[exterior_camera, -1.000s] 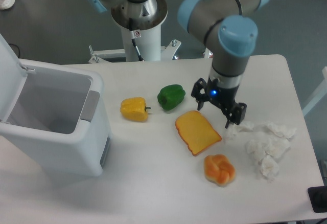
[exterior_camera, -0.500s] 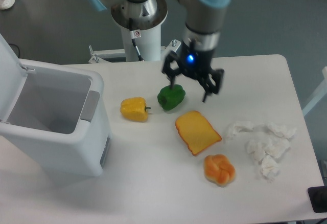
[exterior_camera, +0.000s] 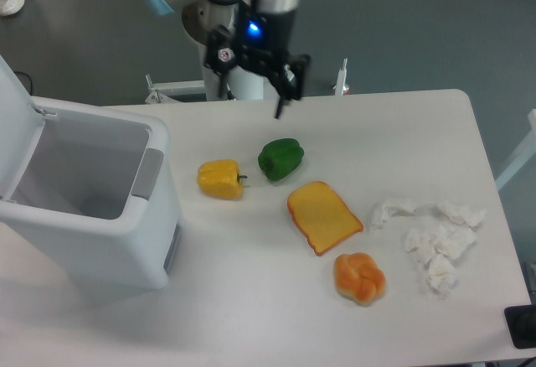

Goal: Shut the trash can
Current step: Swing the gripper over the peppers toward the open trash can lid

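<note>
trash can (exterior_camera: pixel 92 208): lid up – open, left on tabletop (exterior_camera: pixel 251 300)
gripper (exterior_camera: pixel 253 90): fingers spread wide, empty – above far edge

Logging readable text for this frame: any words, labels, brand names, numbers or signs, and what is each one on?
No text can be read in this frame.
Robot base column: a small white sticker with a red mark, too small and blurred to read.
Claw: only a blue light, no lettering.
Trash can, its lid open: no label visible.
</note>
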